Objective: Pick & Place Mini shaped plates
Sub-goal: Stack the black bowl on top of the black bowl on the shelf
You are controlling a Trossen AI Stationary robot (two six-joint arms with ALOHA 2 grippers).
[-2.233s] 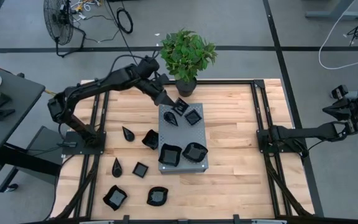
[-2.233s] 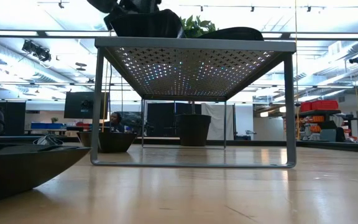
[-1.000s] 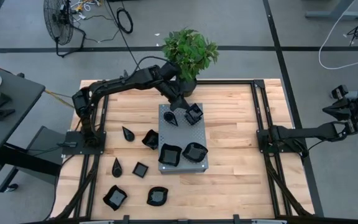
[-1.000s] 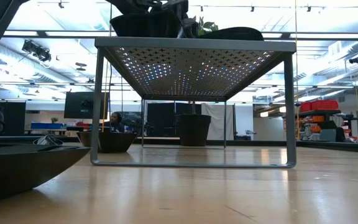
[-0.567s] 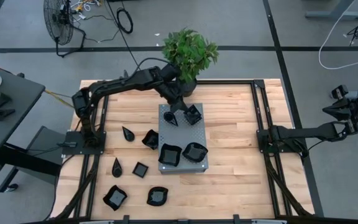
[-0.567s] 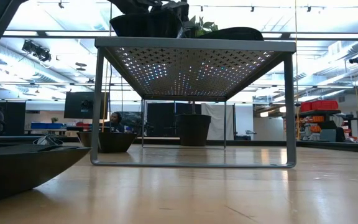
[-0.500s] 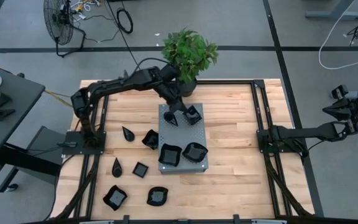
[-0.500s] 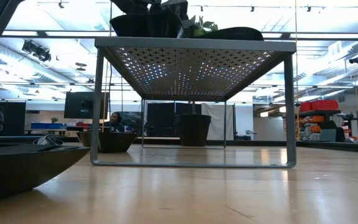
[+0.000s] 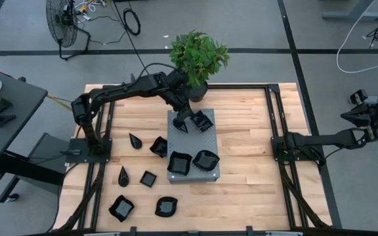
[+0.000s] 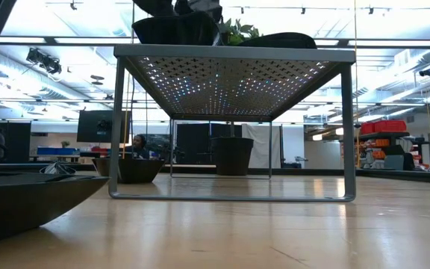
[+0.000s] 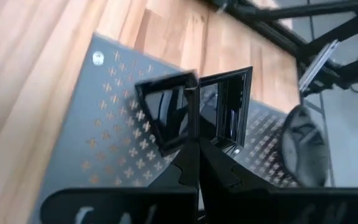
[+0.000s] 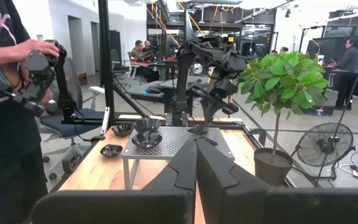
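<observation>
Item: square mini plate [image 9: 203, 120], glossy black, tilted on edge at the 1 o'clock corner of the grey perforated stand [image 9: 176, 145]; the left wrist view shows its thin wall [image 11: 185, 112] pinched between the closed fingers of the left gripper [image 9: 190, 118]. Same stand, other holdings: a cone-like dish [image 9: 180, 124] just beside the gripper at 11 o'clock, a larger square plate [image 9: 178, 162] at 7 o'clock, a rounded wavy-edged plate [image 9: 205, 159] at 5 o'clock; the bare centre strip between the two pairs is the only open room on top, and the held plate sits close to the stand's far edge. Wooden table [image 9: 254, 157]: the 3 o'clock half lies bare and open; the 9 o'clock side carries six loose dishes, among them a teardrop [image 9: 135, 140], a small square [image 9: 148, 178] and a wavy round one [image 9: 166, 207]. Potted plant [image 9: 197, 58] stands at 12 o'clock, its pot touching distance from the left arm's wrist. Change since a second ago: left shoulder joint swung slightly outward toward 9 o'clock, gripper and plate drawn a little toward 9 o'clock along the stand. Pose: left arm [image 9: 130, 88] arched from its base at 9 o'clock across the far edge, wrist angled down. Right gripper [image 9: 354, 117] parked off the table at 3 o'clock, fingers closed and empty.
</observation>
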